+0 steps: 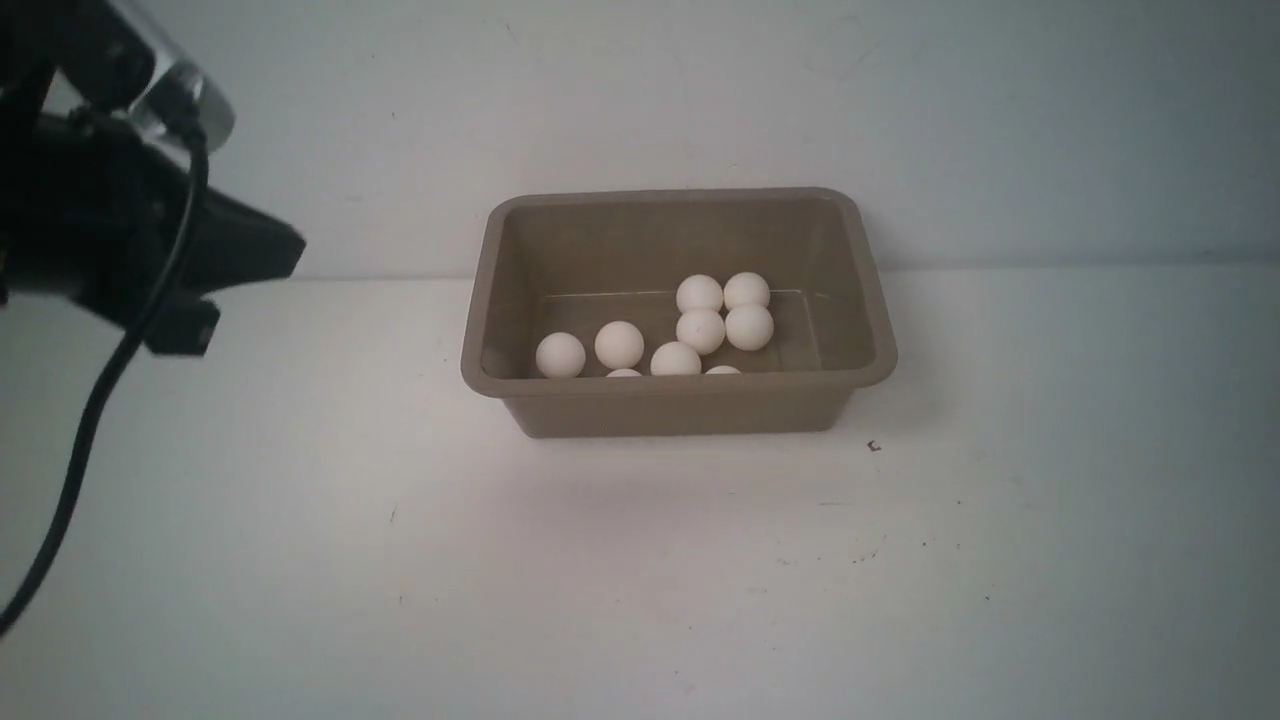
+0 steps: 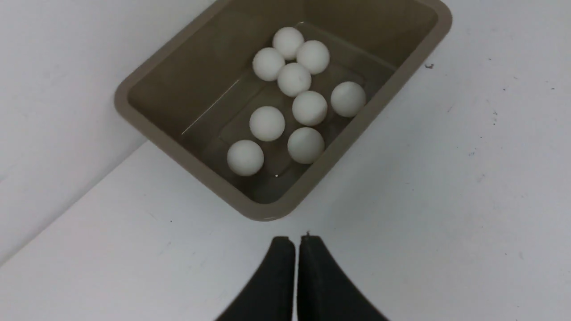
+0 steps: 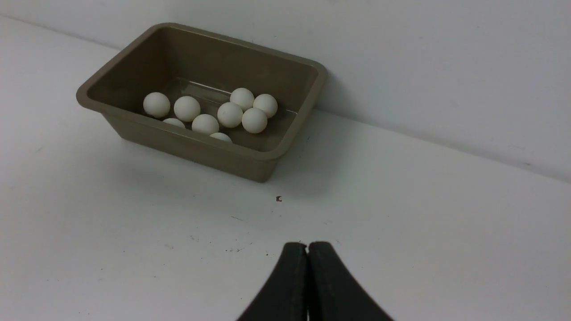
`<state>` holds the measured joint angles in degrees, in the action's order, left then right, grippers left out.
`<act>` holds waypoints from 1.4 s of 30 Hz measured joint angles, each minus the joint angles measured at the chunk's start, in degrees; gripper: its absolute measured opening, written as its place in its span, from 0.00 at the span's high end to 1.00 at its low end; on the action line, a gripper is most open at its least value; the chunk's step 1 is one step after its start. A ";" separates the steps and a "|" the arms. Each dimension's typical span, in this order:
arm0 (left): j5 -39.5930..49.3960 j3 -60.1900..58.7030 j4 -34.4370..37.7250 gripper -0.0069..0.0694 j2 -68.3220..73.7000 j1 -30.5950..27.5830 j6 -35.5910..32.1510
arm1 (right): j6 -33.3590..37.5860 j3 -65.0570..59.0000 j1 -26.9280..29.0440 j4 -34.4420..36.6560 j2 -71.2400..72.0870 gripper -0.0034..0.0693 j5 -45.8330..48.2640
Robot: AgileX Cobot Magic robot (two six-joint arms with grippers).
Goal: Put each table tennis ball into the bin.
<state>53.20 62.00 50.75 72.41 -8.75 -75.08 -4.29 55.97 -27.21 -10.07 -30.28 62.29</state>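
The taupe-brown bin (image 1: 680,385) stands at the back of the white table, against the wall. Several off-white table tennis balls (image 1: 700,330) lie inside it, some clustered, two half hidden behind its near rim. The left wrist view looks down into the bin (image 2: 178,154) and shows the balls (image 2: 309,108) on its floor. My left gripper (image 2: 296,240) is shut and empty, above the table just off the bin's corner; in the front view it (image 1: 290,250) hangs at the far left. My right gripper (image 3: 308,245) is shut and empty, well back from the bin (image 3: 178,129) and the balls (image 3: 229,114).
A black cable (image 1: 90,420) hangs down from the left arm at the left edge. A small dark speck (image 1: 874,446) lies on the table near the bin's front right corner. A white wall rises right behind the bin.
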 joint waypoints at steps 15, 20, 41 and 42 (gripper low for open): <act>-8.67 -27.38 18.86 0.91 -16.53 -3.04 -14.27 | 1.36 -22.23 0.00 -3.69 0.00 0.98 -28.62; -10.01 -29.80 20.66 0.91 -19.22 -3.04 -15.27 | -4.00 -30.64 0.00 -9.15 0.00 0.98 -42.81; -6.78 -30.44 20.89 0.91 -26.96 -3.08 -14.31 | -22.95 -34.70 0.00 -36.76 0.00 0.98 -47.09; -6.69 -30.44 20.89 0.91 -26.96 -3.08 -14.25 | -22.95 -34.70 0.00 -36.92 0.00 0.98 -47.09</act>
<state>46.51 31.56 71.65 45.45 -11.83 -89.33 -27.24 21.27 -27.21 -46.99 -30.28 15.20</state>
